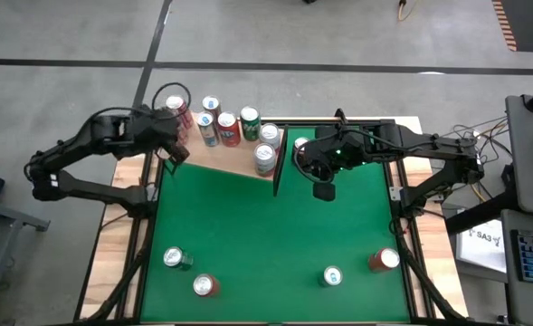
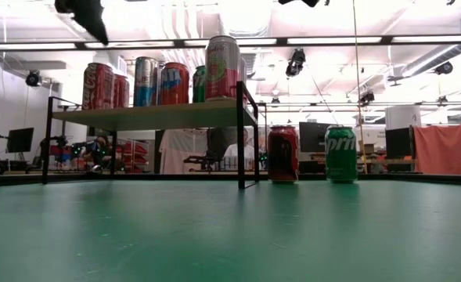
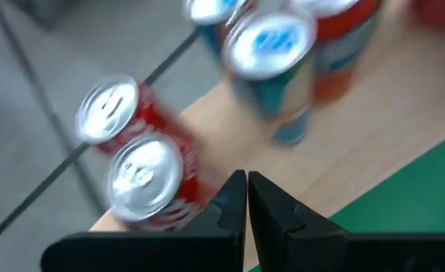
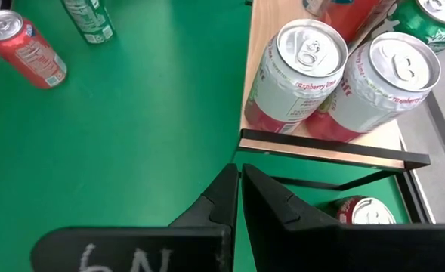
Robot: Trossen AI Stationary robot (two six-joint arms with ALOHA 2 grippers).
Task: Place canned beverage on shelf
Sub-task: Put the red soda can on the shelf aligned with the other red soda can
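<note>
Green table [image 1: 266, 226], shelf [image 1: 239, 161] at its far edge crowded with cans. Left gripper [image 3: 246, 198], fingers together and empty, hangs just above the shelf's red cans [image 3: 143, 181]; right gripper [image 4: 237, 189] likewise shut beside the end panel. Probably next: lift clear without nudging them

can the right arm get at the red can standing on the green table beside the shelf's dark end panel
Probably yes: the right end effector, shut, hovers close to that red can, which stands outside the wooden shelf with nothing above it.
</note>
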